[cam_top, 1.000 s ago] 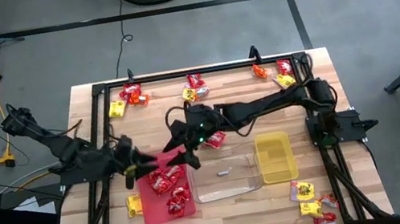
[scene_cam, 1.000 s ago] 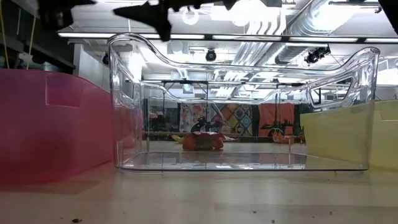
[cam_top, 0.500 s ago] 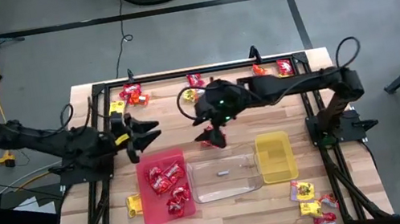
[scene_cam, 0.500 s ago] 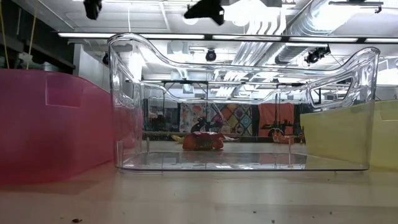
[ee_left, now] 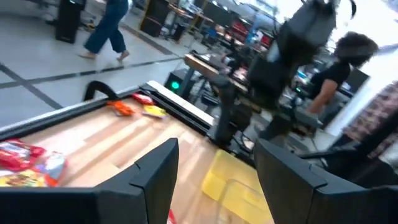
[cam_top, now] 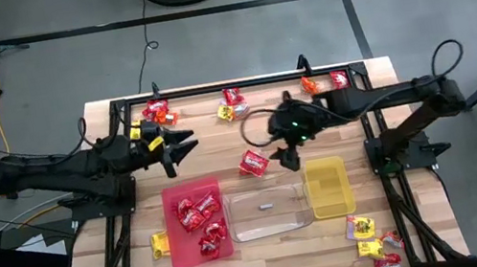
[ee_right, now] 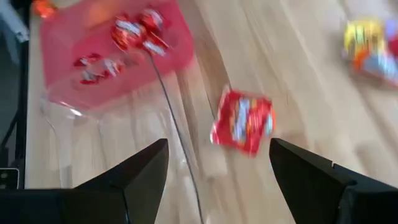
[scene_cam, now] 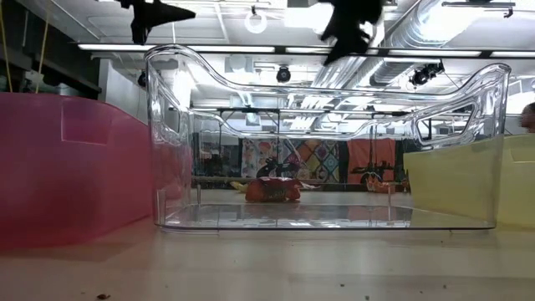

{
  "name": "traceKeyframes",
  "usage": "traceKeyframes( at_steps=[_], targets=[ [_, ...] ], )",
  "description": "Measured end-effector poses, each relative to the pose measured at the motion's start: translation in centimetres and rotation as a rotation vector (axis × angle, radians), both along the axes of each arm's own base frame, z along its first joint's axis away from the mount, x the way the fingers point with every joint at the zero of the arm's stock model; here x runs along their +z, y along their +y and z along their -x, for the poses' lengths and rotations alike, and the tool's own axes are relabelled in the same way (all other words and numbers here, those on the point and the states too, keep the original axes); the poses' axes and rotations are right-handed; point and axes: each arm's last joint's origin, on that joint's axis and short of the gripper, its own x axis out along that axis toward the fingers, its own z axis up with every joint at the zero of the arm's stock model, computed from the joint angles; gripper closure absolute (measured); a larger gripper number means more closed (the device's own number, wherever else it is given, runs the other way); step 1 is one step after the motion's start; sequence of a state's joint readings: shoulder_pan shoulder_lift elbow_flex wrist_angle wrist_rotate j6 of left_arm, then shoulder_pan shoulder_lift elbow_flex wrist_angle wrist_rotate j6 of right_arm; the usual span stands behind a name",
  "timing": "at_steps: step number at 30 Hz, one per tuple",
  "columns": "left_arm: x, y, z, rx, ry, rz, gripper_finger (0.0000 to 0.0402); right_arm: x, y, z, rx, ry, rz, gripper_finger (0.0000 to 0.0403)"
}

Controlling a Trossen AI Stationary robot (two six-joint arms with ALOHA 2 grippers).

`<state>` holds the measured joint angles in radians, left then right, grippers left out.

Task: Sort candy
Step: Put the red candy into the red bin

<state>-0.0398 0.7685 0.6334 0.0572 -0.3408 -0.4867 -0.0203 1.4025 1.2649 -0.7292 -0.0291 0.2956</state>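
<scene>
Candy packets (cam_top: 198, 220) fill our red tray (cam_top: 179, 252); one red packet (cam_top: 253, 162) lies loose on the table (cam_top: 258, 247) beside our right gripper (cam_top: 286, 157), fingers wide and empty; left gripper (cam_top: 184, 146) likewise wide

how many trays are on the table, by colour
red tray: 1
clear tray: 1
yellow tray: 1
total: 3

Three trays: one red tray (cam_top: 180, 250), one clear tray (cam_top: 267, 218), one yellow tray (cam_top: 328, 186). Candy packets (cam_top: 253, 162): roughly twenty, clusters hard to separate.
</scene>
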Motion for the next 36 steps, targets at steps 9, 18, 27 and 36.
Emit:
traceKeyframes(
  at_steps=[9, 18, 27, 36],
  targets=[
    [-0.8, 2.6, -0.7, 0.112, 0.042, 0.040, 0.0204, -2.1, -0.6, 7.0, -0.369, -0.115, -0.038, 0.0128],
    [-1.3, 4.1, -1.0, 0.200, 0.028, 0.133, 0.0204, -1.2, -8.9, 10.2, -0.838, -0.074, 0.067, 0.0128],
    [-1.3, 3.7, -1.1, 0.107, 0.055, 0.096, 0.0204, -6.4, -18.7, 13.8, -1.256, 0.254, -0.003, 0.0128],
    [-1.8, 3.1, -1.2, -0.130, 0.161, -0.068, 0.0204, -11.0, -24.1, 14.1, -1.387, 0.522, -0.061, 0.0128]
  ],
)
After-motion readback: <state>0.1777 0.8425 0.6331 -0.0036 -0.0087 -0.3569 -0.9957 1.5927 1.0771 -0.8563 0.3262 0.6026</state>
